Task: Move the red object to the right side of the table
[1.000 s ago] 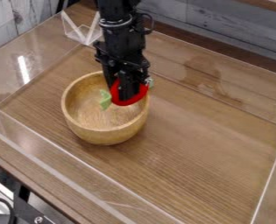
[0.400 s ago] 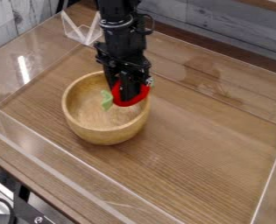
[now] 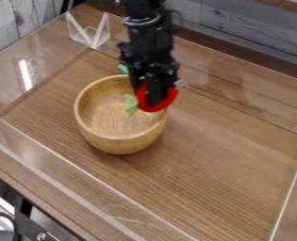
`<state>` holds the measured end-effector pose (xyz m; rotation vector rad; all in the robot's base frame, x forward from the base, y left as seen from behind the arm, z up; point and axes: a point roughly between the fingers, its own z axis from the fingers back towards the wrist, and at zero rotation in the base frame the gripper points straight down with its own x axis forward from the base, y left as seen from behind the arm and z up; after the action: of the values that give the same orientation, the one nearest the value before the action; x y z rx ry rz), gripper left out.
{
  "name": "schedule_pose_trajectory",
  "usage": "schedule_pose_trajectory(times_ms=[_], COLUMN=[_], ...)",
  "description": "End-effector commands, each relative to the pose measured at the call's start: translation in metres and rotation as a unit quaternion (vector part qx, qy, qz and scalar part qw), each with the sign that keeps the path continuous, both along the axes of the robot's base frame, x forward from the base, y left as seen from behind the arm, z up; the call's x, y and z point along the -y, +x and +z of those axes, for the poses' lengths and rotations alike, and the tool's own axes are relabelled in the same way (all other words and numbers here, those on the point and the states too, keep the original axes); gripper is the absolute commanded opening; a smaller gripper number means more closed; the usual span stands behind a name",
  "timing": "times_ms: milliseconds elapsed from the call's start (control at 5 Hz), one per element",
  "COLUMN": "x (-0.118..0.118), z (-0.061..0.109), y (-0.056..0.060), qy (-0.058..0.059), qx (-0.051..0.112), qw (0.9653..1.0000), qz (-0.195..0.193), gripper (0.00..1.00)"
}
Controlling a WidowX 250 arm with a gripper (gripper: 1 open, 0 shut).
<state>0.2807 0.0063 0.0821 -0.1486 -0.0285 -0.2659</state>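
Note:
The red object (image 3: 159, 99), a small round red toy fruit with a pale green leaf, hangs between the fingers of my black gripper (image 3: 154, 97), which is shut on it. It sits just above the right rim of the round light-wood bowl (image 3: 107, 132). The arm reaches down from the top of the camera view. The brown wood-grain table (image 3: 226, 160) stretches out to the right of the bowl.
Low clear acrylic walls (image 3: 291, 188) edge the tabletop. A clear folded plastic piece (image 3: 90, 32) stands at the back left. The wooden bowl stands left of centre.
The gripper has lifted and shifted right with the red object, from inside the bowl to above its right rim. The bowl appears nudged slightly to the right.

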Motion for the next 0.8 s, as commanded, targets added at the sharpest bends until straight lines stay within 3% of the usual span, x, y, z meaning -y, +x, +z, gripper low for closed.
schedule_pose_trajectory(times_ms=[0, 400, 600], x=[-0.023, -0.062, -0.070], z=[0.003, -0.007, -0.014], y=[0.003, 0.010, 0.012], qy=[0.008, 0.024, 0.028], qx=[0.021, 0.019, 0.015], qw=[0.9997, 0.9980, 0.9975], qz=[0.011, 0.056, 0.064], gripper=[0.00, 0.00, 0.00])
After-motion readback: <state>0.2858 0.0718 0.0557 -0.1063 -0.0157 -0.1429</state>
